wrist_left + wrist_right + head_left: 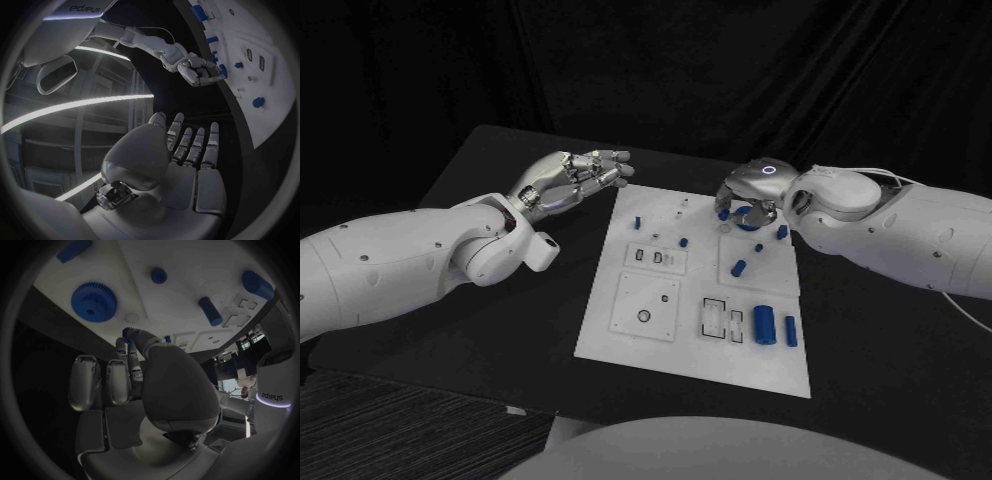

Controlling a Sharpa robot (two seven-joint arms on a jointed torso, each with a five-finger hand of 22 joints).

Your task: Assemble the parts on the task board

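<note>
The white task board lies in the middle of the black table. My right hand hangs over its far right part, and its thumb and a finger pinch a small blue part just above the board. A blue gear and a blue peg sit on the board close to those fingers. My left hand is raised beside the board's far left corner, fingers apart, holding nothing. In the left wrist view the left hand is bare and the right hand shows at the board's edge.
More blue parts lie on the board: a thick cylinder and a thinner one at the near right, a peg mid-right, small ones at the far left. Slots and a round hole mark the near left.
</note>
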